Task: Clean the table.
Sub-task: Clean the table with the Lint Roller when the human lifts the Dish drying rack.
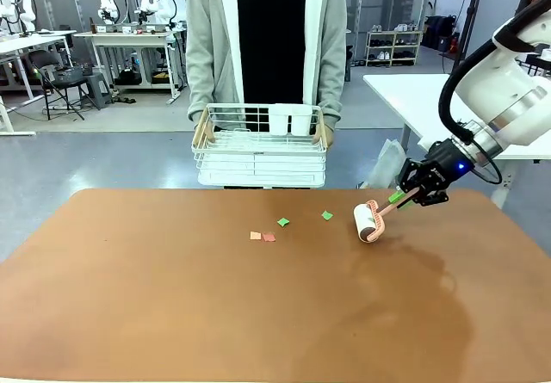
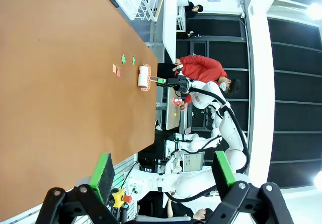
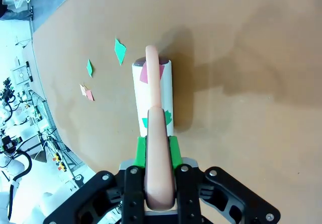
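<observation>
**The worktop (image 1: 215,314), with paper bits lying left of the roller**

The wide brown worktop is seen under the arms, and small bits are scattered on its far half: two green bits (image 1: 283,222) and two orange bits (image 1: 263,237). The roller (image 1: 368,223) looks to be set down on the worktop, and its pink handle (image 3: 153,113) is pinched tight by the right jaws. The roller's long side is lined up with the handle and points away from those jaws. The bits are found off the roller's side, toward the robot's left, with one green bit near it. A sideways roll to the left is likely what is needed. The left jaws are held spread wide with nothing in them, well apart from the bits, so the right arm (image 1: 508,90) is the nearer one.
</observation>
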Robot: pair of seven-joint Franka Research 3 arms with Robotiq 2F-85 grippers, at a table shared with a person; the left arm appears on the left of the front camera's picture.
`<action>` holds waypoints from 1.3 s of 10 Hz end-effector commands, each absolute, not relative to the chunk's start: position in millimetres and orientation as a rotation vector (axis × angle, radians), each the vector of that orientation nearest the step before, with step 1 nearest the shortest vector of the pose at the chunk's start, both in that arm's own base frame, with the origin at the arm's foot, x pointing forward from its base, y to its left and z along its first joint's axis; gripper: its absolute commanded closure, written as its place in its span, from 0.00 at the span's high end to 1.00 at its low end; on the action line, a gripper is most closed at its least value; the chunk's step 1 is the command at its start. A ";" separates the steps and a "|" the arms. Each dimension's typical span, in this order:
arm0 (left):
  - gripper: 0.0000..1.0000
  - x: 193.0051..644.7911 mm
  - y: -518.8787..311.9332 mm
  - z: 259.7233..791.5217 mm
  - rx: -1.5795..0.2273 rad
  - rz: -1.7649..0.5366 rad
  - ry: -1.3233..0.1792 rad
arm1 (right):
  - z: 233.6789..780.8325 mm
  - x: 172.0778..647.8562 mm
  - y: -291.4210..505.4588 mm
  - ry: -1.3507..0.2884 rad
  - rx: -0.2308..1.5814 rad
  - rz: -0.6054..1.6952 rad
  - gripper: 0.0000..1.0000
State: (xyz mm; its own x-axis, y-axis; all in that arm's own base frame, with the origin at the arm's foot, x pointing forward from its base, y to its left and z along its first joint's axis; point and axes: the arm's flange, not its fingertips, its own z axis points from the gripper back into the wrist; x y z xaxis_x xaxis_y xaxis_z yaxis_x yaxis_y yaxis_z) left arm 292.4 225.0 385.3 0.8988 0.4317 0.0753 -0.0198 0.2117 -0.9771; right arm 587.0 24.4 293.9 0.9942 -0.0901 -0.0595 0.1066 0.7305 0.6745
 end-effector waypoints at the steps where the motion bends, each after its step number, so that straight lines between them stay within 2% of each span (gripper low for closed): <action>1: 1.00 291.1 227.9 384.4 -1.346 0.301 -0.391 | 294.1 587.2 26.2 0.020 0.741 -0.101 0.21; 9: 1.00 291.1 227.9 384.4 -1.346 0.301 -0.391 | 289.0 591.0 29.2 0.026 0.721 -0.121 0.21; 13: 1.00 291.1 227.9 384.4 -1.346 0.301 -0.391 | 261.1 615.3 120.4 0.164 0.620 -0.052 0.21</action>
